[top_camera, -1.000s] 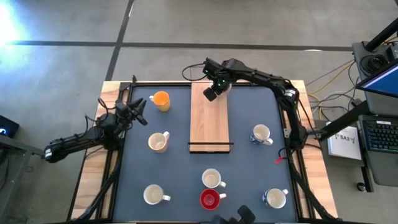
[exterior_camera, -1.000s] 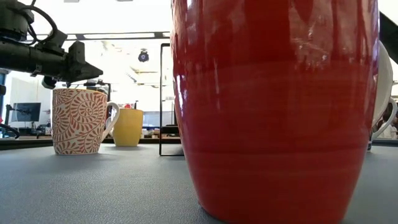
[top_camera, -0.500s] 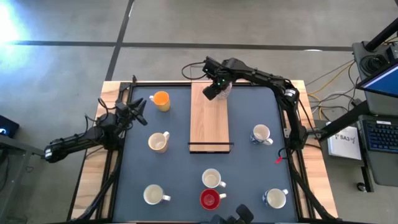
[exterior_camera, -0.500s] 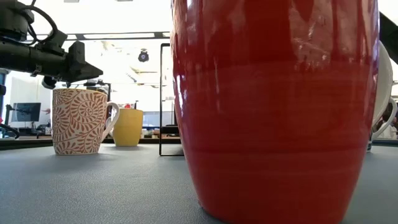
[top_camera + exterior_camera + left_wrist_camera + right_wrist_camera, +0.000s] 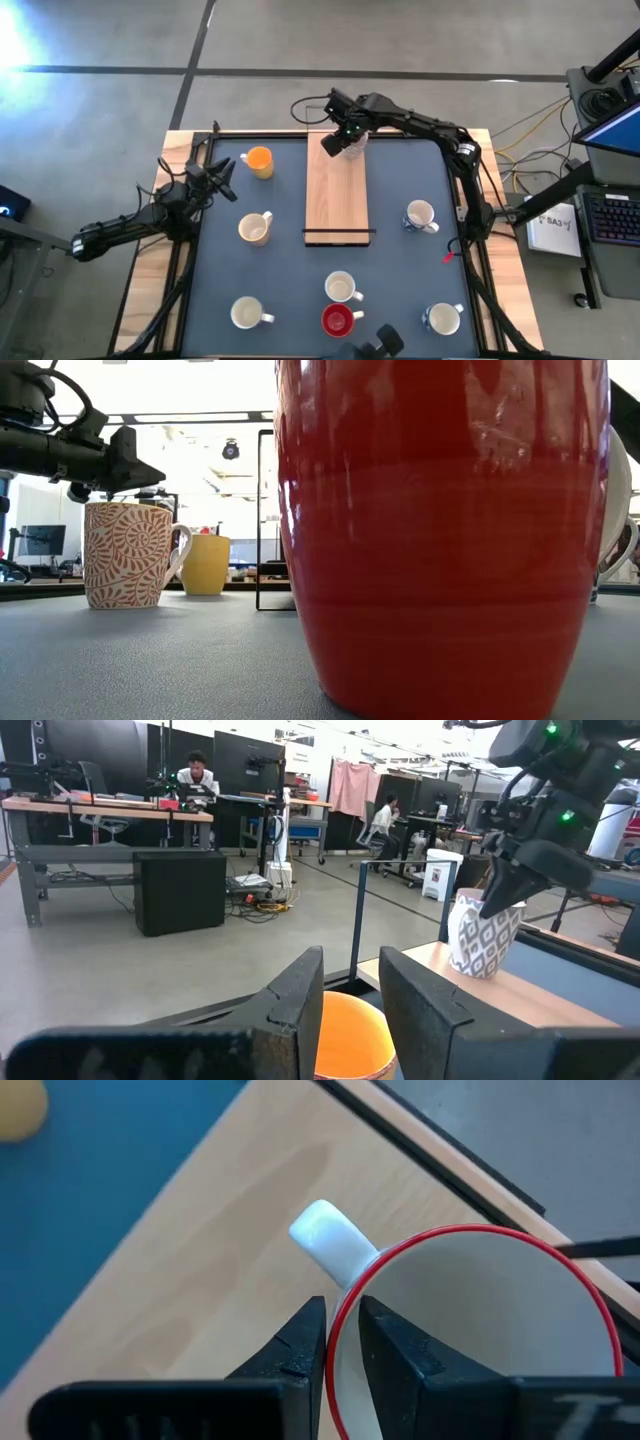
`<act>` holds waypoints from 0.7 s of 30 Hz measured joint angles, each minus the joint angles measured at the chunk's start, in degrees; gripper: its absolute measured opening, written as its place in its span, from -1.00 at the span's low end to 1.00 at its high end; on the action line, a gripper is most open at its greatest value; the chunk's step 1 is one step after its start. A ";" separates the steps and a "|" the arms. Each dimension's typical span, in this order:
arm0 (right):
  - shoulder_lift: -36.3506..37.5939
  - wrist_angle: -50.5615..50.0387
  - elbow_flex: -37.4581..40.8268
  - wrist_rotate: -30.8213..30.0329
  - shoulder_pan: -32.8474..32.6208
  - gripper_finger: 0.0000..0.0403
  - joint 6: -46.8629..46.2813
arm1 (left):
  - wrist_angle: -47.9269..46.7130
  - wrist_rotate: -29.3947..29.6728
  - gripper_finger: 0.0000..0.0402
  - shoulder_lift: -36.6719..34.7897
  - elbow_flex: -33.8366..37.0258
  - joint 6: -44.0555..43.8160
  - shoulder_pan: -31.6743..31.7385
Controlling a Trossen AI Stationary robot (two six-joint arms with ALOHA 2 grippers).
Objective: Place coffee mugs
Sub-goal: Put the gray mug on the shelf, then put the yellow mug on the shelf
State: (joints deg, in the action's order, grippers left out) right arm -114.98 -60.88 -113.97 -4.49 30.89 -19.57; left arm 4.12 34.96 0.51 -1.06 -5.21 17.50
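Note:
A white mug with a red rim (image 5: 480, 1330), grey-patterned on the outside (image 5: 482, 935), stands at the far end of the wooden board (image 5: 337, 195). My right gripper (image 5: 334, 142) is shut on it from above. My left gripper (image 5: 228, 180) waits open near the table's left edge, level, and touches nothing. An orange mug (image 5: 259, 161) stands just beyond its fingers (image 5: 345, 1042). Other mugs stand on the blue mat: a cream one (image 5: 254, 228), a red one (image 5: 337, 320) that fills the low view (image 5: 450, 530), and several white ones. My right gripper holds the mug's rim (image 5: 336, 1318) right beside the white handle (image 5: 330, 1240). One finger (image 5: 395, 1355) is inside the cup and the other (image 5: 295, 1350) outside. The fingers slant steeply down from above. The mug's base appears to rest on the board's far end (image 5: 470, 970).
A black wire stand (image 5: 338, 237) crosses the board's near end. White mugs stand at the right (image 5: 418, 215), near middle (image 5: 341, 288), near left (image 5: 245, 313) and near right (image 5: 441, 318). The bare blue mat (image 5: 290, 270) lies between them. People work in the room beyond the table.
My right gripper has shifted a little toward the table's far left over the board's far end and tipped slightly. More of the mug under it shows now. The left arm and the other mugs have kept still.

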 joint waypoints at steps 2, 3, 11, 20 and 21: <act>0.00 0.77 0.00 0.01 0.21 -0.74 -0.64 | 0.00 0.00 -0.58 -0.01 0.02 0.00 0.00; 0.00 0.83 0.00 -0.01 0.33 -0.74 -0.84 | 0.00 -0.01 -0.58 -0.01 0.00 0.00 0.01; 0.02 0.91 0.00 0.00 0.84 -0.74 -0.83 | 0.00 0.00 -0.58 0.00 0.01 0.00 0.02; 3.58 -1.58 -1.11 -0.03 0.65 -0.73 -0.44 | 0.00 -0.01 -0.58 -0.01 0.00 0.01 0.01; 4.22 -1.67 -1.17 -0.04 0.59 -0.73 -0.44 | 0.00 0.00 -0.58 -0.01 0.01 0.00 0.02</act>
State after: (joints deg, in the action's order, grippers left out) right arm -110.76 -62.54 -115.14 -4.54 31.48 -20.01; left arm 4.12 34.96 0.51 -1.04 -5.21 17.52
